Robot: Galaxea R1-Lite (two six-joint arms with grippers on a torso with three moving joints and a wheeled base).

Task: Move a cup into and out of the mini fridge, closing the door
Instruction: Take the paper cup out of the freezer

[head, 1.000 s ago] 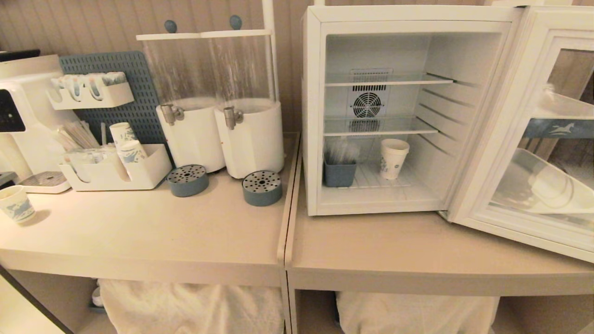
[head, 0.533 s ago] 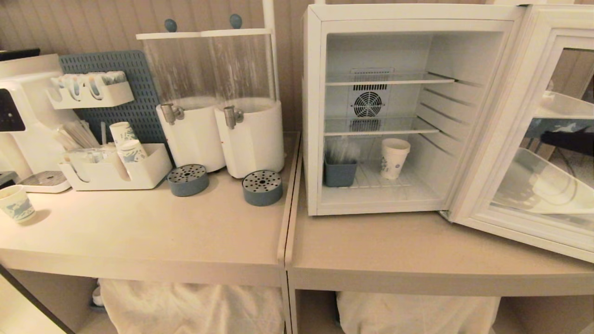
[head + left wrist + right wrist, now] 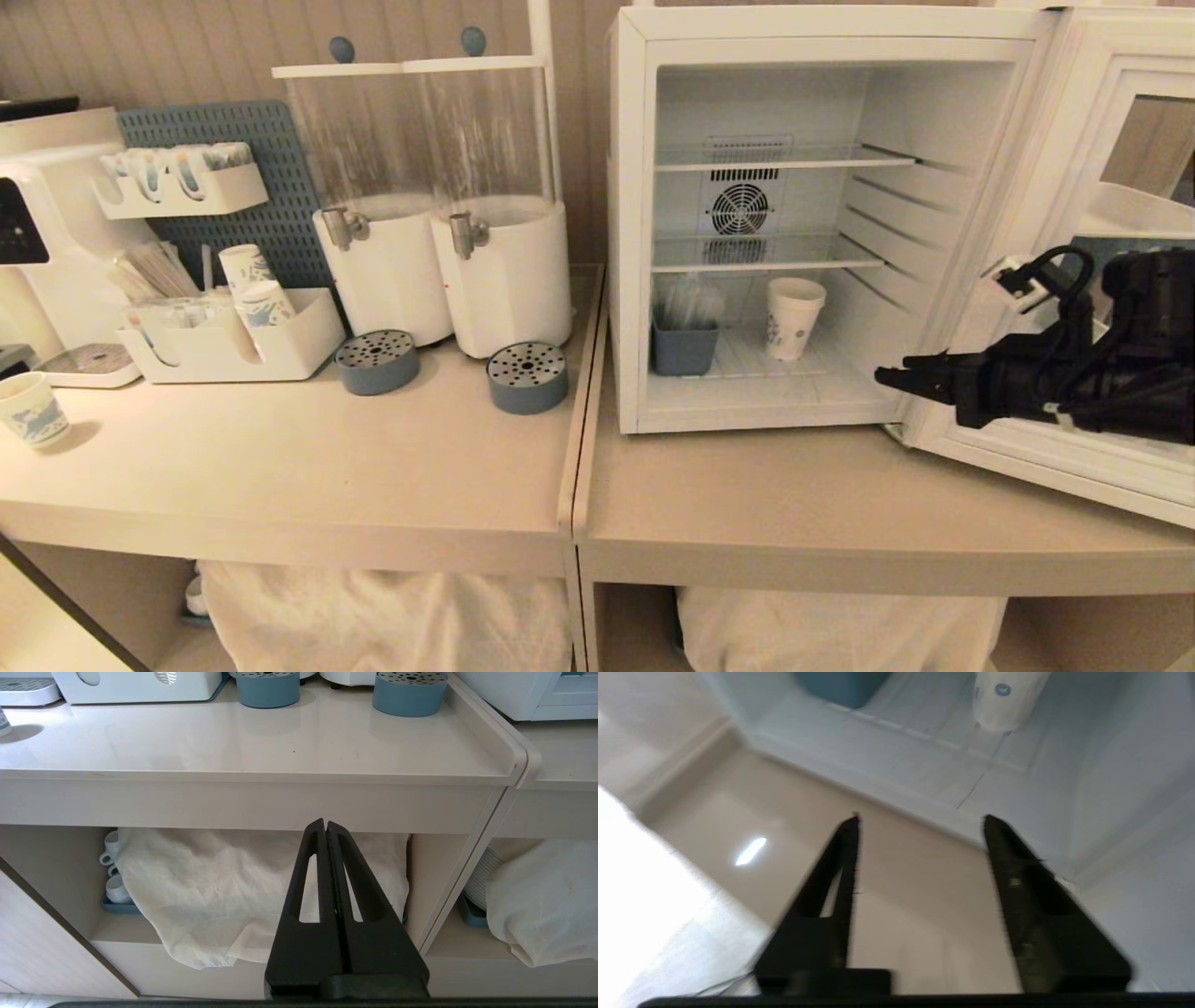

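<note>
Left tool point(image 3: 326, 828) parked low before the worktop point(image 3: 840, 504) edge, fingers clenched together, empty. Right tool point(image 3: 887, 378) new in head view, absent a second ago: arm reaches in from the right, in front of the open door point(image 3: 1074, 233), tips at the mini fridge point(image 3: 635, 233) front lower right corner, above the worktop. Its fingers are spread apart, nothing between them. Cup point(image 3: 794, 317) unchanged, upright on the fridge floor, right of a blue-grey bin point(image 3: 683, 347), well apart from the tool.
</note>
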